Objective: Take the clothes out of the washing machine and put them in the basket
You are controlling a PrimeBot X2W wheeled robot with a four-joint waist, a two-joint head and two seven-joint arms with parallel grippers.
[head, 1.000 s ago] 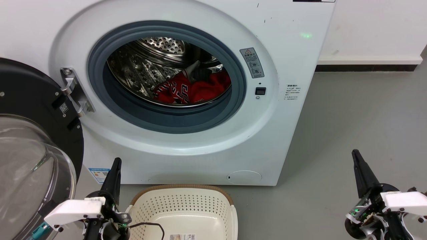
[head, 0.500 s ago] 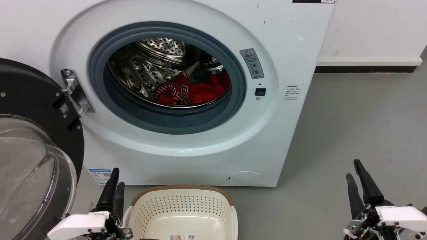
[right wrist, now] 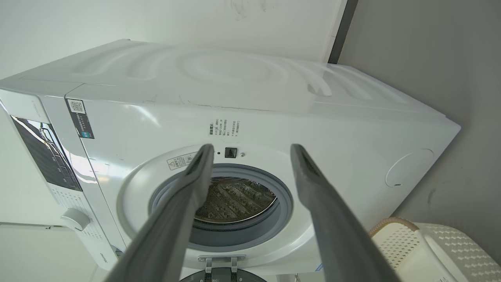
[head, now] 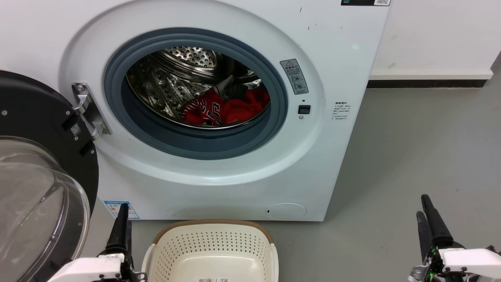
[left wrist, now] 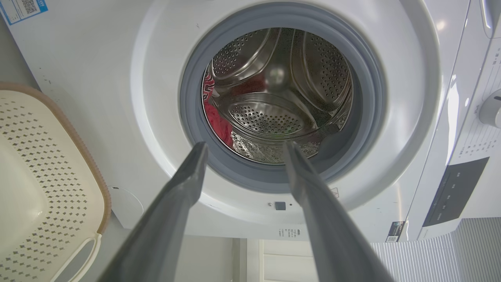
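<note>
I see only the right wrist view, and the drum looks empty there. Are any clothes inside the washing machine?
Observer: Yes. In the head view, red clothes lie low in the drum, toward its right.
Operator: Has the basket anything in it?
Observer: No garment in the part the head view shows; the basket stands before the machine.
Operator: And the left gripper?
Observer: The left gripper is open and holds nothing; its fingers point at the drum mouth.

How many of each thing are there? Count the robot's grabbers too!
Washing machine: 1
Basket: 1
Red clothes: 2, jersey and plain cloth
Grabbers: 2, left gripper and right gripper
Total: 6
</note>
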